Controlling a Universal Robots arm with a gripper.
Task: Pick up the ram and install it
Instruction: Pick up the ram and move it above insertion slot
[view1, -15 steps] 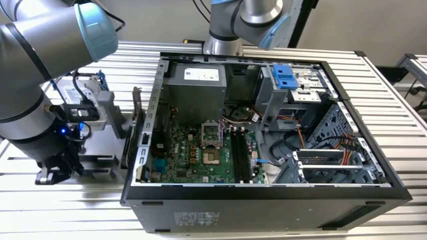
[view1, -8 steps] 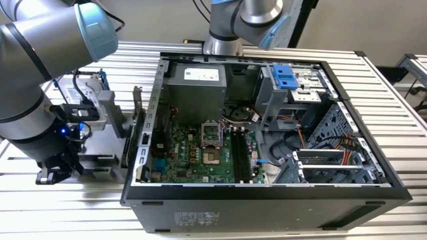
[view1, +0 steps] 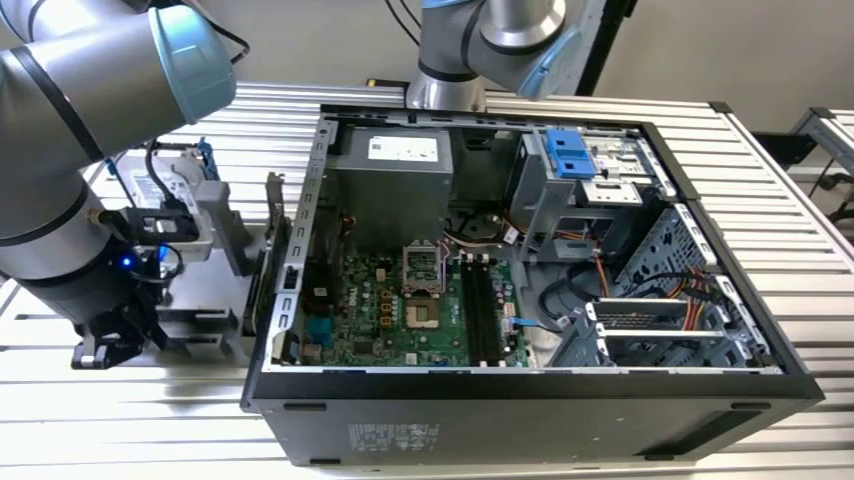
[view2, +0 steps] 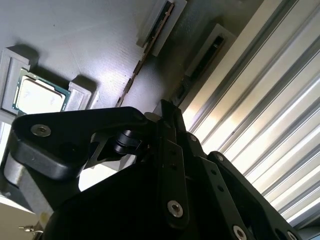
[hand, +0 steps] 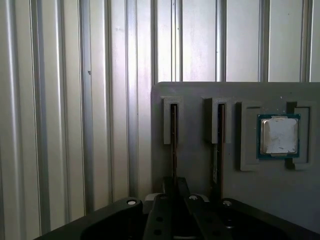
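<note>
Gripper hangs low at the exterior view's left, over a gray tray that sits just beside the outer wall of the opened computer case. In both wrist views the ram stands on its thin edge in the tray's outermost slot. The gripper is lined up directly over the stick's near end. It has closed on the stick. A second stick stands in the neighbouring slot, between the ram and a square silver processor seated in its own pocket. Past the tray's edge on the ram's side lies open ribbed metal table, nothing crowding it. Inside the case, the green motherboard lies flat with its long black slots facing up. It is hemmed by the power supply, drive cage and cables, with the rim of the case all round.
</note>
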